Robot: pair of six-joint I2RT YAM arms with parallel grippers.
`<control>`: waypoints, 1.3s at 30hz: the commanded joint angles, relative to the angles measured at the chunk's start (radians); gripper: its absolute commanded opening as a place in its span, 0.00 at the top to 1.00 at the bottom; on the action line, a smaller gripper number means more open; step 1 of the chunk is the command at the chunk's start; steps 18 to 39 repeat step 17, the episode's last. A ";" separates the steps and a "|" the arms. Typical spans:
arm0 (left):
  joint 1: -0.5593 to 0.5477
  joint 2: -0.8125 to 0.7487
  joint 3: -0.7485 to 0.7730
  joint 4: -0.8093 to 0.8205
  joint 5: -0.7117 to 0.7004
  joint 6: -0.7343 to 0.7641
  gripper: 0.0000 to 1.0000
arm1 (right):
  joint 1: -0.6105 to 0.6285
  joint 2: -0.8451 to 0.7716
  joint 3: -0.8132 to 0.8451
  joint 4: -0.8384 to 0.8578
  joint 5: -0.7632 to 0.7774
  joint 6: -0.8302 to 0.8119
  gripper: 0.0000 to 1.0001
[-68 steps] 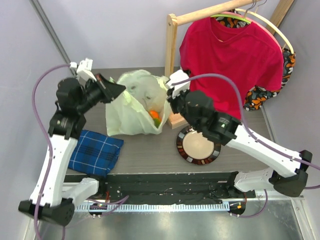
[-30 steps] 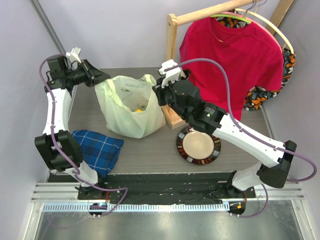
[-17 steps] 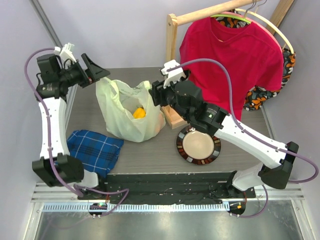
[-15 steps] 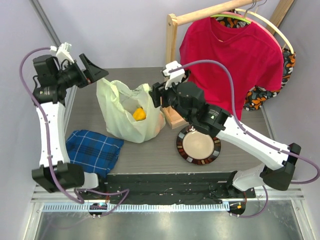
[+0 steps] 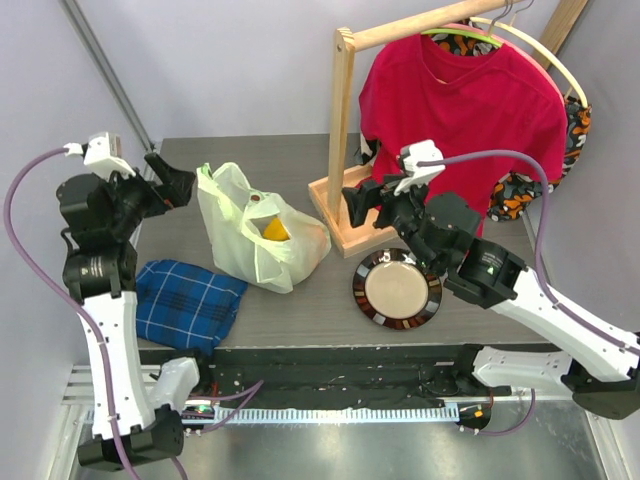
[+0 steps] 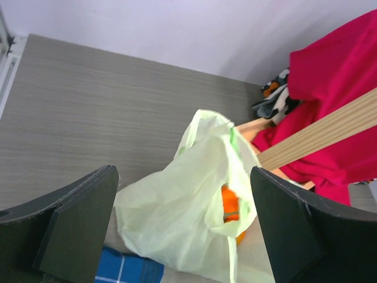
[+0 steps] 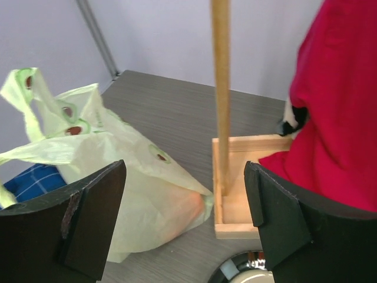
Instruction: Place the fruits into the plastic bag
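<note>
The plastic bag (image 5: 250, 235) lies slumped on the table, pale yellow-green with avocado prints, its handles loose. Inside its mouth shows a yellow-orange fruit (image 5: 275, 230); the other fruits are hidden by the plastic. My left gripper (image 5: 172, 186) hovers open just left of the bag, holding nothing. My right gripper (image 5: 362, 205) is open to the right of the bag, near the wooden rack base. In the left wrist view the bag (image 6: 177, 218) and an orange fruit (image 6: 230, 206) sit below the open left gripper (image 6: 182, 174). The right wrist view shows the bag (image 7: 118, 177) beyond the open right gripper (image 7: 185, 171).
A wooden clothes rack (image 5: 342, 215) with a red shirt (image 5: 460, 110) stands right of the bag. A dark patterned plate (image 5: 397, 290) lies in front of the rack. A blue plaid cloth (image 5: 190, 305) lies at the near left.
Both grippers opened and let go of the bag's handles. The left arm drew back to the left, the right arm to the right. The bag sagged onto the table.
</note>
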 commanded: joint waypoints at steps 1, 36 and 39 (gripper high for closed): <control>-0.003 -0.095 -0.096 0.072 -0.105 0.045 0.00 | -0.012 -0.067 -0.083 0.004 0.176 0.032 0.10; -0.003 -0.235 -0.207 0.009 -0.162 0.083 0.00 | -0.011 -0.233 -0.289 0.029 0.308 0.068 0.09; -0.003 -0.235 -0.207 0.009 -0.162 0.083 0.00 | -0.011 -0.233 -0.289 0.029 0.308 0.068 0.09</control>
